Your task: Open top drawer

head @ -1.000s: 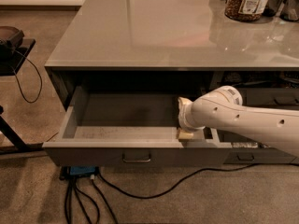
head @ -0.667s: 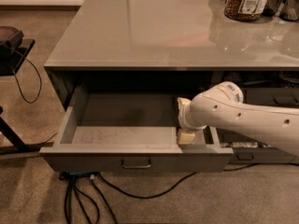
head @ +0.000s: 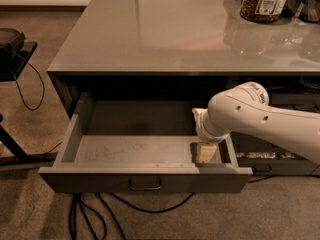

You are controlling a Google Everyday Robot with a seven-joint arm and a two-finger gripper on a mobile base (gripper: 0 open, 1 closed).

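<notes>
- A wide dark grey top drawer [head: 131, 149] stood pulled far out from under a glossy grey counter [head: 175, 29]. Its floor was bare and marked with pale scuffs.
- The drawer's tall front panel [head: 90, 179] faced the camera, with a small rectangular pull handle [head: 145, 184] at its centre. Nothing was touching the handle.
- The robot's white arm [head: 265, 121] reached in from the right and bent down over the drawer's right wall.
- The pale gripper [head: 206, 152] sat inside the drawer at its front right corner, just behind the front panel. It seemed to be hooked there so the arm could draw the panel outward from the inside instead of using the handle.
- The gripper was wide apart.
- The task looked close to done, as most of the drawer's inside was showing.
- A jar of brown contents [head: 264, 1] stood at the counter's far right, well apart from the drawer.
- Dark cables [head: 100, 214] trailed on the carpet under the drawer front.
</notes>
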